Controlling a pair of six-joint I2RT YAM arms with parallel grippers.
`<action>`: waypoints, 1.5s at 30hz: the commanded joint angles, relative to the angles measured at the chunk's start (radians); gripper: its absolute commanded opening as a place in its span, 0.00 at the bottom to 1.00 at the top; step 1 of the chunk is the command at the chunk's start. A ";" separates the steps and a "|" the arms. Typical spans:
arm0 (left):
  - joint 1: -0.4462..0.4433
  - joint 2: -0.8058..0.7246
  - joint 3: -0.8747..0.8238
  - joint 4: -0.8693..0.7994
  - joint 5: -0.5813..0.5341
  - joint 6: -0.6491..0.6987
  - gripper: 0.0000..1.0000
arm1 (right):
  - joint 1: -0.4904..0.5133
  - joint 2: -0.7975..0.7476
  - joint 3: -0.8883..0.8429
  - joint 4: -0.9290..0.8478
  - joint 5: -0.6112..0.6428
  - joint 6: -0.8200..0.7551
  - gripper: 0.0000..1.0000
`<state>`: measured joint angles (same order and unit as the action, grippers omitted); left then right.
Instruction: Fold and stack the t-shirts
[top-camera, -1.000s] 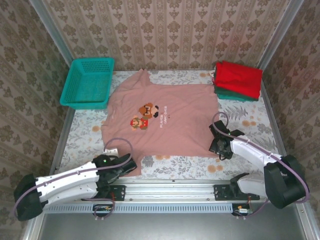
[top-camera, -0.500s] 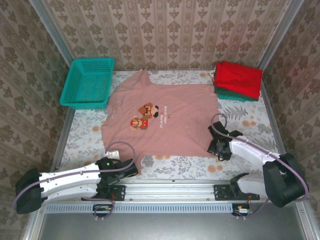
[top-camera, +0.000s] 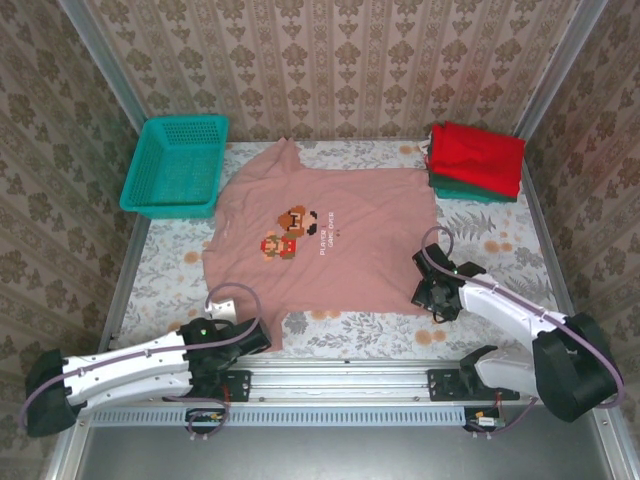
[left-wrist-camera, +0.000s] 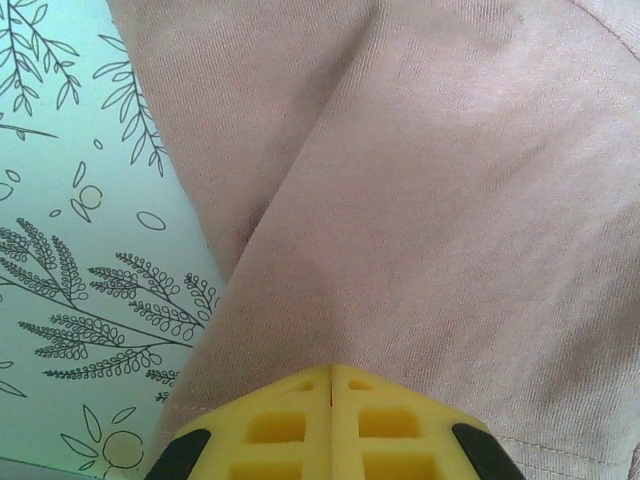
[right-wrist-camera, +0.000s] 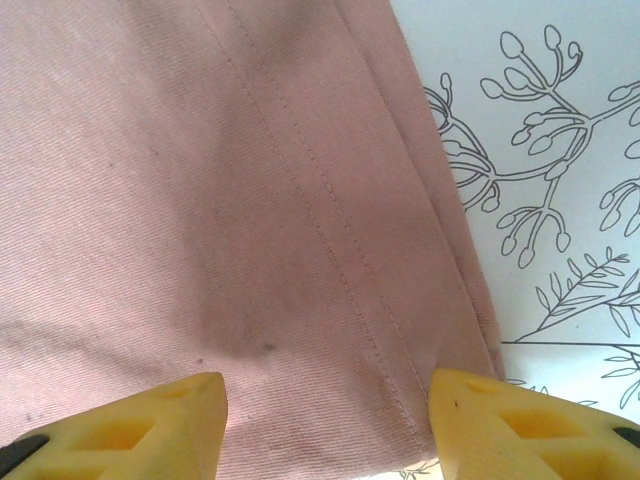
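Note:
The dusty-pink t-shirt (top-camera: 330, 250) lies spread flat in the middle of the table, pixel-art print up. My left gripper (top-camera: 268, 338) is at its near left corner. In the left wrist view the yellow fingers of the left gripper (left-wrist-camera: 331, 370) are pressed together, and the pink cloth (left-wrist-camera: 430, 200) lies beneath them. My right gripper (top-camera: 428, 290) stands open over the near right corner. Its fingertips (right-wrist-camera: 180, 420) straddle the stitched hem (right-wrist-camera: 330, 200) with cloth below them. A folded red t-shirt (top-camera: 478, 155) rests on a folded dark green one (top-camera: 470, 192) at the far right.
A teal mesh basket (top-camera: 178, 165) stands at the far left corner. The floral table cover (top-camera: 500, 245) shows bare around the shirt. Patterned walls close in the left, back and right sides. The arm bases sit on the rail (top-camera: 340, 385) at the near edge.
The left gripper has shut on the pink shirt's near left corner and its arm has stayed at about the same height. The right gripper has edged slightly toward the hem and stayed open.

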<state>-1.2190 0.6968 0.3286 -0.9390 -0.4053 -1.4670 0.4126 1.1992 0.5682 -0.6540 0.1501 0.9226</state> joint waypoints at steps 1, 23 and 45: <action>0.019 -0.011 0.026 -0.149 0.140 -0.048 0.00 | 0.009 0.037 0.011 -0.017 0.004 0.039 0.57; 0.027 0.121 -0.101 0.032 0.254 -0.092 0.25 | 0.063 0.159 0.091 0.026 0.048 -0.014 0.04; 0.282 0.126 0.388 -0.348 0.084 0.364 0.00 | 0.037 -0.199 0.188 -0.254 0.181 -0.061 0.00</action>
<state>-0.9974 0.7921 0.6716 -1.2091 -0.2863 -1.2716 0.4660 1.0050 0.7113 -0.8341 0.2630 0.9005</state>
